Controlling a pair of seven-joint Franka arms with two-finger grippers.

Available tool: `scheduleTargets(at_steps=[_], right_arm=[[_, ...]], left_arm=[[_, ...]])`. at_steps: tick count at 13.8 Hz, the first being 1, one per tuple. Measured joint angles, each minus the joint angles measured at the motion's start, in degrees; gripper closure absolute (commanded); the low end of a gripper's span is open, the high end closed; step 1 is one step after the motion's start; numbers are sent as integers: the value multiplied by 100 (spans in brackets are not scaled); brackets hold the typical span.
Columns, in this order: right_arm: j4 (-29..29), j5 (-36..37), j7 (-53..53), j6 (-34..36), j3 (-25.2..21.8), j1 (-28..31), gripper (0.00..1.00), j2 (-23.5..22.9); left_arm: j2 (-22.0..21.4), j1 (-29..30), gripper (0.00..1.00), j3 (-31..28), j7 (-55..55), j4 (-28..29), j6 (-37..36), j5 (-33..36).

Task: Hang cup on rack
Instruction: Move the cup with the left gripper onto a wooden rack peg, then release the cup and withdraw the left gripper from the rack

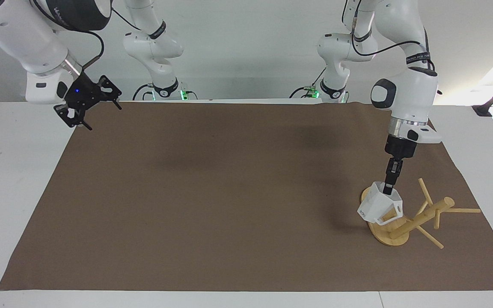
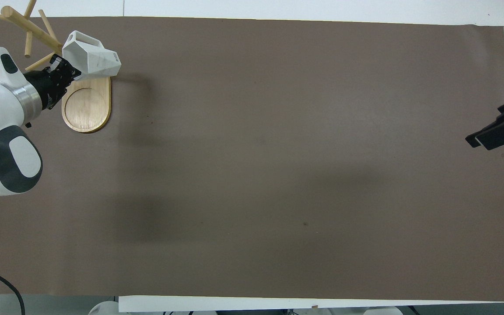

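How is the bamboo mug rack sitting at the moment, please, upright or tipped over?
Upright. The light bamboo mug rack stands on its oval flat base, flat on the brown mat; its post only appears slanted because both cameras look down steeply.

Both arms: glossy white rounded shells, dark grey oval joint caps, black rings at joints, silver collar before wrist. Thin black cables loop along upper links. Green lights glow at both bases. Left pincer [image 1: 387,188]: slim, black, below white wrist block. Right pincer [image 1: 87,106]: black linkage frame with round holes, small blue light on its body just above fingers.
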State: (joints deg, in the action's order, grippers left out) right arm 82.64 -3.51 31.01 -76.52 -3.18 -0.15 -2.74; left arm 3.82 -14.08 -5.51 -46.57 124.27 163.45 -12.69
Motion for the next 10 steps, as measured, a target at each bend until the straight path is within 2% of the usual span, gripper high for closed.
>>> scheduleTargets(at_steps=[3, 6, 8, 10], right_arm=[[-19, 48, -1608, 125, 41, -42, 0, 269], [138, 66, -2192, 131, 35, -36, 0, 324], [301, 275, -2304, 112, 20, -29, 0, 324], [440, 401, -2469, 41, 13, -27, 0, 346]], left_arm=[[116, 125, 100, 0, 28, 15, 23, 0], [173, 243, 99, 0, 46, 15, 74, 0], [213, 314, 56, 1, 159, 14, 85, 0], [237, 386, 34, 0, 207, -3, 86, 0]])
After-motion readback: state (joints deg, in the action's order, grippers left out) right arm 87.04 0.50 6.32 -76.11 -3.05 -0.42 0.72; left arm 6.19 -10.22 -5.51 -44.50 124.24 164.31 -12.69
